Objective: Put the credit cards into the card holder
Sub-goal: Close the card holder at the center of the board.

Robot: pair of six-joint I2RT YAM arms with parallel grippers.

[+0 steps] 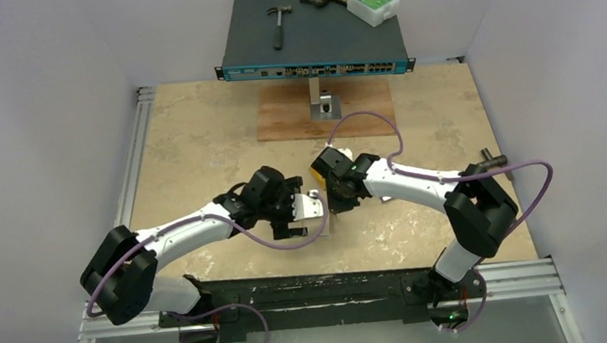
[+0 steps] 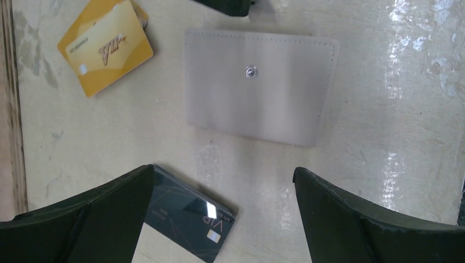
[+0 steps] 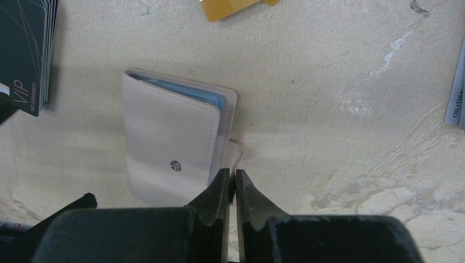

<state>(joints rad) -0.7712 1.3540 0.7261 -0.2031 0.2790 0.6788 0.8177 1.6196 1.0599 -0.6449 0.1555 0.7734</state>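
Though folded, card holder (image 2: 257, 87) near black card (image 2: 189, 222)

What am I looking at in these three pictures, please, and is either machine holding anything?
These are two robot arms bolted to a table. One picture looks down on both from overhead. The other two come from a camera on each wrist, looking past that arm's own fingers. On the table lie a closed beige card holder, a gold card and a black card. The left gripper hangs open over them, holding nothing. The right gripper is shut, pinching the holder's snap tab.
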